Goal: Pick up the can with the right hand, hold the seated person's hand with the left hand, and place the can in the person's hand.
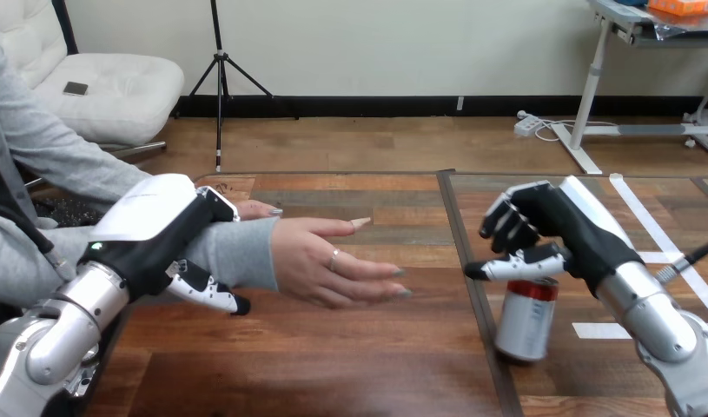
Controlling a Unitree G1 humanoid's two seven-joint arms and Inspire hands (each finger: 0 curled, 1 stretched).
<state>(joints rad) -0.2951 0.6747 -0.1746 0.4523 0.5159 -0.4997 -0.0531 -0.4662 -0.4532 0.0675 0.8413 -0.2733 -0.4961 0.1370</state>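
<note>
One can (526, 323) stands just under my half-open, empty right robot hand (554, 221); my left robot hand (159, 230) clasps the person's wrist (237, 252).

Black, white-shelled left hand (152, 236), right hand (565, 222); seemingly brushed silver forearms (70, 314)

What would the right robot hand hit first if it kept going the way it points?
The right robot hand points left, so it would likely meet the person's hand first, at the fingertips. The can is below it, off that line. Depth is unclear; it may pass beside.
</note>
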